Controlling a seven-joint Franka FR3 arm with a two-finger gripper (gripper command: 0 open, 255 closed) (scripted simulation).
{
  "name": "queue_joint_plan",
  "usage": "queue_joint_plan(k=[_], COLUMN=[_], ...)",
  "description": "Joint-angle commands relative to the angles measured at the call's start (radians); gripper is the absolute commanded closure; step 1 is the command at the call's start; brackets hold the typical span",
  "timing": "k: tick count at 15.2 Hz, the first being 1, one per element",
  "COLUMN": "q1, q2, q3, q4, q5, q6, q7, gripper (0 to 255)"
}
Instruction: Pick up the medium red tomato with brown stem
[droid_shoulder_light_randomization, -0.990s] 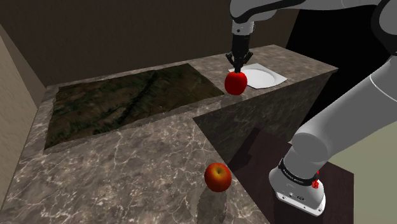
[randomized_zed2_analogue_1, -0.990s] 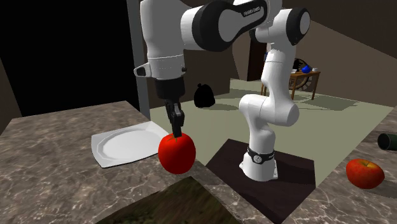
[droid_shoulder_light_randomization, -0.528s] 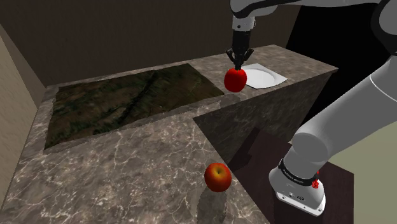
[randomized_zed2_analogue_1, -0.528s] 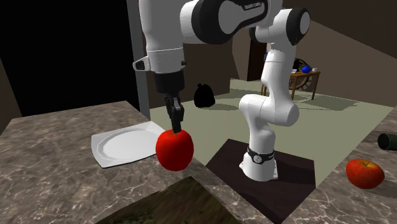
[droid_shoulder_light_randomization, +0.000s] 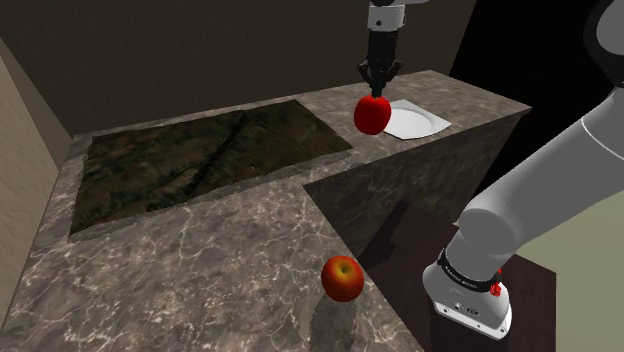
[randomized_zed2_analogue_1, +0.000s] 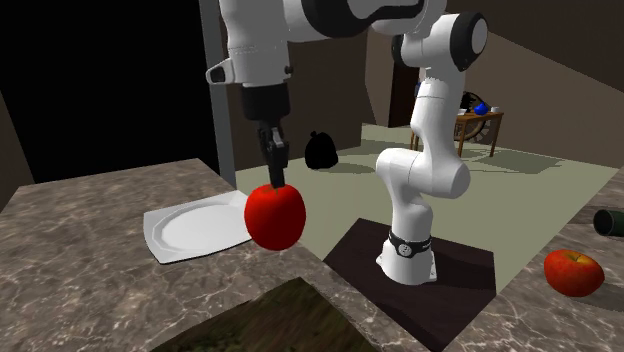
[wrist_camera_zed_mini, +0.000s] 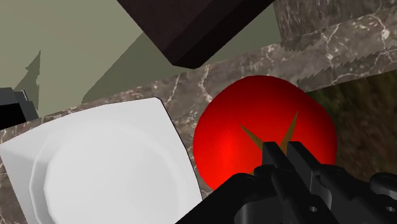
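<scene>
The all-black two-finger gripper pinches the round red tomato with brown stem at its crown; it hangs over the veined brown stone counter, just beside the white square plate. So slim a hold wants a slow, plumb lift. A red-orange apple lies well apart, blocking nothing

white plate just beside the hanging tomato; open air around the end effector; apple well apart
</scene>
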Motion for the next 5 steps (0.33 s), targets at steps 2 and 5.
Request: queue_joint_plan(k=[2,5], q1=[0.0,0.0], q2=[0.006,0.008], q3=[-0.001,-0.001], q4=[0.047,0.065], q5=[0.0,0.0], q6=[-0.041,-0.057], q7=[-0.003,-0.003], gripper=[255,255])
